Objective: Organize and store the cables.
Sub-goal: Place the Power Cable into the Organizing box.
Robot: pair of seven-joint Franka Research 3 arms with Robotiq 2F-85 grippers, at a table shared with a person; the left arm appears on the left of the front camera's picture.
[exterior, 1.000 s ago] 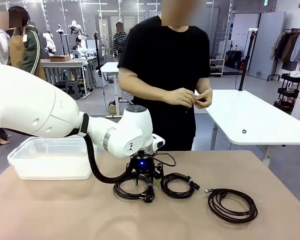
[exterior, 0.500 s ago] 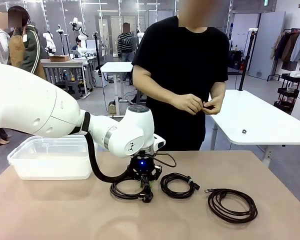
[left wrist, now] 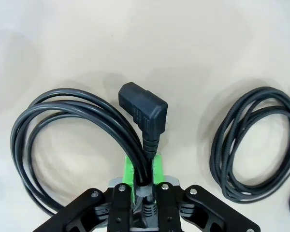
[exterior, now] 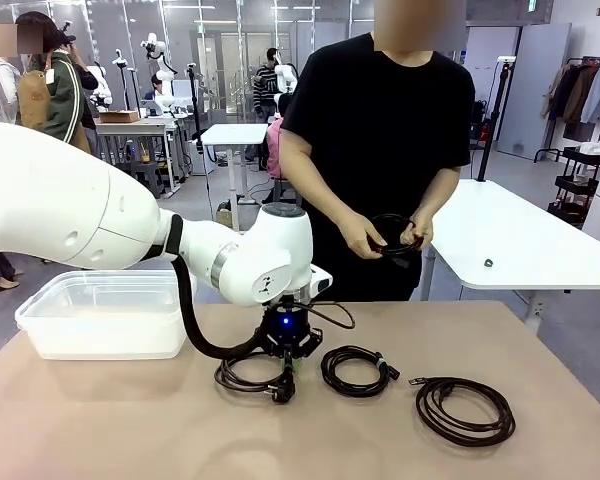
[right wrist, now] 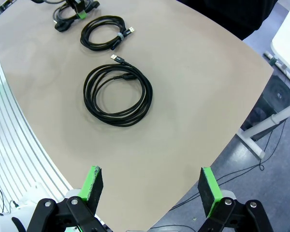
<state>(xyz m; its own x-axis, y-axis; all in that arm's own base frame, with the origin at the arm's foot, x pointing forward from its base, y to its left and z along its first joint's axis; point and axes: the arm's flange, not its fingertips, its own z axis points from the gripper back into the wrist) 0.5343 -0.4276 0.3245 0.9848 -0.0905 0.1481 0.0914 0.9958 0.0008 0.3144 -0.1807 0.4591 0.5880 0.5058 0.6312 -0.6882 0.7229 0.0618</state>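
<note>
Clear bin [exterior: 100, 318] stands on the tabletop [exterior: 130, 430]. To its right the left hand [exterior: 286, 376] pinches the left cable [exterior: 238, 378] by its plug [left wrist: 144, 107]. Middle cable [exterior: 355, 370] and right cable [exterior: 465, 410] lie alongside. Right hand [right wrist: 150, 186] is spread. A person [exterior: 380, 130] holds a fourth cable [exterior: 392, 238].

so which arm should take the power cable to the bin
Left. The left claw is shut on the power cable and the bin sits on that side. The right claw is open and farther off.

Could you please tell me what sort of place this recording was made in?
Probably an open-plan robotics lab or workshop: a white robot arm handles coiled cables on a tan table, white worktables stand behind, and a clothes rack stands aside.
</note>
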